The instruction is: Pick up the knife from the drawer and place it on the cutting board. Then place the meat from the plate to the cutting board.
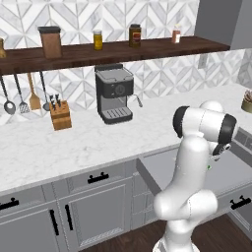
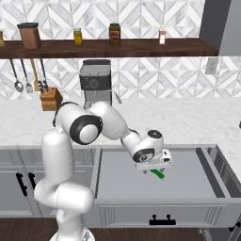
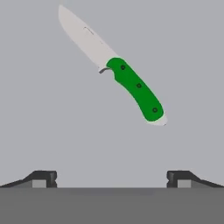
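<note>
The drawer (image 2: 117, 181) stands pulled out below the counter, its flat grey floor bare apart from the knife (image 2: 159, 174). In the hand view the knife (image 3: 131, 83) lies flat and slanted, silver blade toward the upper left, bright green handle toward the lower right. My gripper (image 2: 153, 168) hangs open just above it, pointing down into the drawer, with nothing between its fingers. In the hand view my gripper (image 3: 111, 179) shows both dark fingertips (image 3: 43, 178) wide apart, short of the handle. The cutting board, the plate and the meat are out of view.
A coffee machine (image 1: 115, 93) and a wooden knife block (image 1: 60, 115) stand at the back of the white counter (image 1: 74, 142). Utensils hang on the wall left of them, under a dark shelf (image 1: 123, 49) with jars. Grey cabinet doors (image 1: 93, 211) sit left of the drawer (image 1: 160, 165).
</note>
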